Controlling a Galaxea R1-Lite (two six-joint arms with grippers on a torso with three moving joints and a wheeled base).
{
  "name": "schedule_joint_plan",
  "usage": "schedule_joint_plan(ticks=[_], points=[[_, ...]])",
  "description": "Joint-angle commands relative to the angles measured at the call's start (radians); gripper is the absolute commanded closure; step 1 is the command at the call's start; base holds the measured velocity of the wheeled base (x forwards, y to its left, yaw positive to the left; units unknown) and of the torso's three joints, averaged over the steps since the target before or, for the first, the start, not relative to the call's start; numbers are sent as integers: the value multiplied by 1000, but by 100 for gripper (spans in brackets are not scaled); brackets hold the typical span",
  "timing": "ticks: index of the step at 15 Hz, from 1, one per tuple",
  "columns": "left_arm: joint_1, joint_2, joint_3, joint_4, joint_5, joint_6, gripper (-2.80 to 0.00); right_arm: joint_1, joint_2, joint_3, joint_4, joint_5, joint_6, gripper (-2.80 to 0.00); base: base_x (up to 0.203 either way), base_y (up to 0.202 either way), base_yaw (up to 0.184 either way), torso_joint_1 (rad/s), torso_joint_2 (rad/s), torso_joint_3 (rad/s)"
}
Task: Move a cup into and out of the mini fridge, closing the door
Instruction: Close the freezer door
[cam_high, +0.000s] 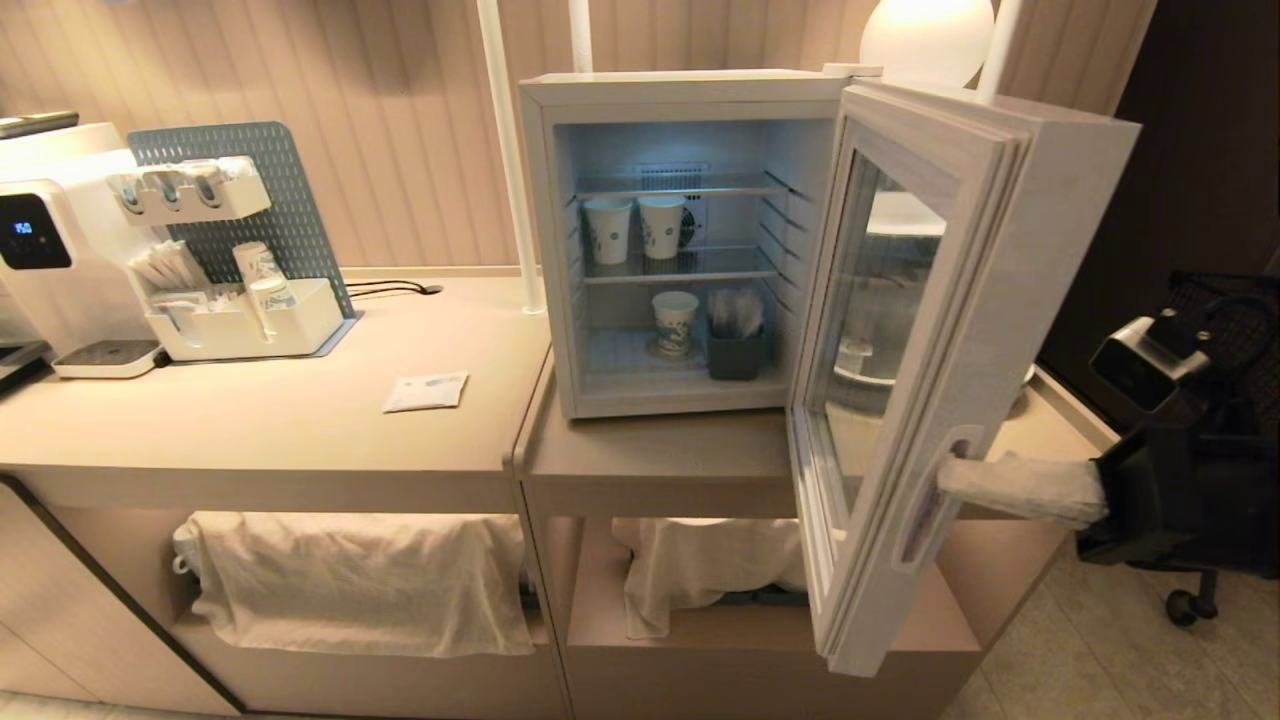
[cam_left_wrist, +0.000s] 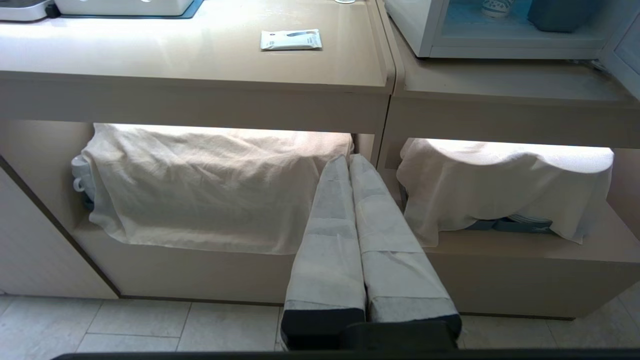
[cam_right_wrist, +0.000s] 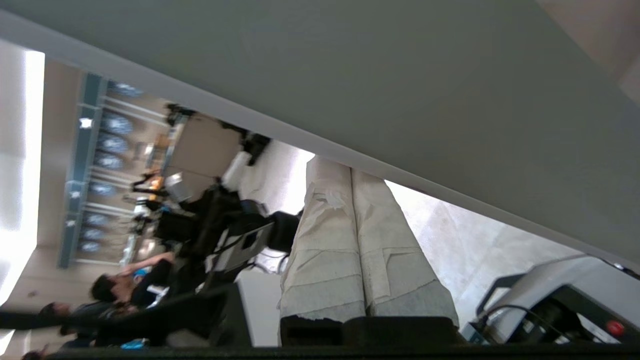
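Ribbed beige wall panelling (cam_high: 400, 120) behind tabletop (cam_high: 260, 430). Lit open shelves below hold white cloths (cam_high: 360, 580). Pale tiled floor (cam_high: 1100, 650). Glowing globe lamp (cam_high: 925, 35) at tabletop's rear right.

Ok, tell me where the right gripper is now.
In the head view the right gripper is at the right, fingers shut, its tips in the handle recess on the open door of the mini fridge.

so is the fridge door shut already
No, the door stands swung wide open on the mini fridge, with three cups visible on the shelves inside, and the right tool at its handle recess.
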Motion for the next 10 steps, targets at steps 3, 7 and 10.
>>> schedule_joint_plan(ticks=[3, 7, 10], points=[[1, 0, 3, -1, 0, -1, 0, 312, 83, -30, 45, -346, -20, 0, 0, 0, 0, 0, 0, 0], [0, 0, 3, -1, 0, -1, 0, 408, 115, -214, 402, -411, -282, 0, 0, 0, 0, 0, 0, 0], [0, 0, 3, -1, 0, -1, 0, 428, 122, -306, 574, -457, -442, 0, 0, 0, 0, 0, 0, 0]])
